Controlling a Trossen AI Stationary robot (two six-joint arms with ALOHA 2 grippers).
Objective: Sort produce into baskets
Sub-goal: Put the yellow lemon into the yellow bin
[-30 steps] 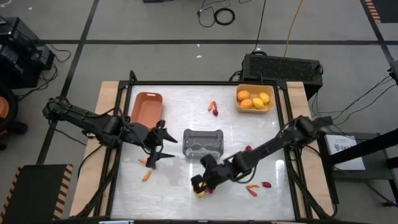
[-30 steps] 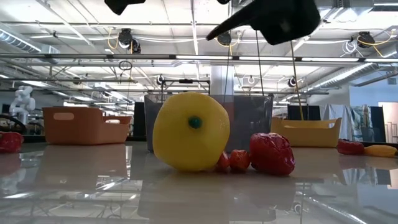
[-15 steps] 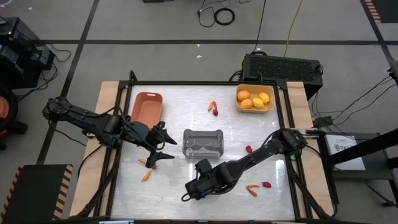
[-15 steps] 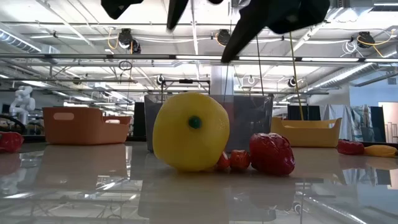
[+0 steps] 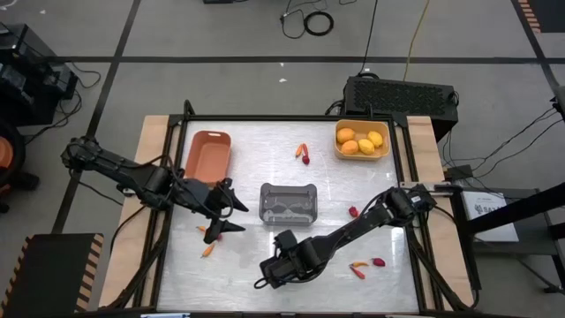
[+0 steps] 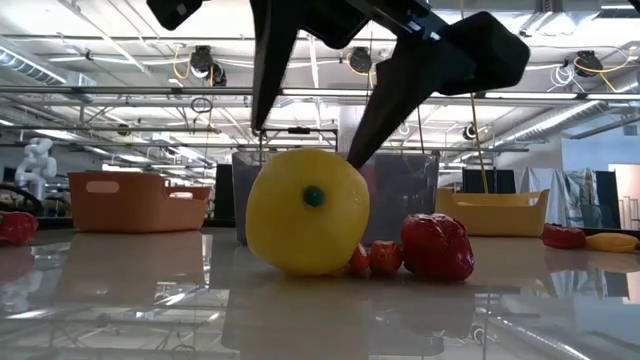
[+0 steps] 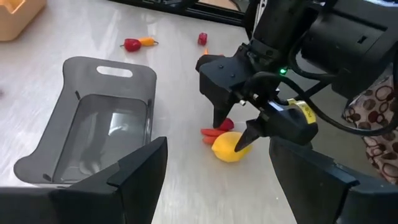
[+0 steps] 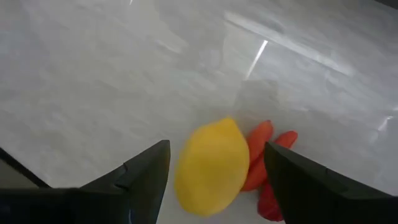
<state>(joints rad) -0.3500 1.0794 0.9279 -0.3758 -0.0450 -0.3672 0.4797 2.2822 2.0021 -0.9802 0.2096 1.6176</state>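
Observation:
A yellow lemon lies on the table near its front edge, with small red and orange pieces against it. My right gripper hangs open over the lemon and points steeply down. One finger stands on each side of the lemon's top, and a gap shows on both sides. My left gripper waits open and empty above the table, left of the grey basket. The terracotta basket stands at the far left. At the far right, the yellow basket holds yellow-orange fruits.
Loose produce lies about: a carrot and a berry at the far middle, a red piece right of the grey basket, pieces at the front right, and carrots below my left gripper. A black box stands beyond the far edge.
My right gripper has come down, tipping to point more steeply down. Its fingers now straddle the lemon's top. My left gripper has rolled a little in place. The lemon has not moved.

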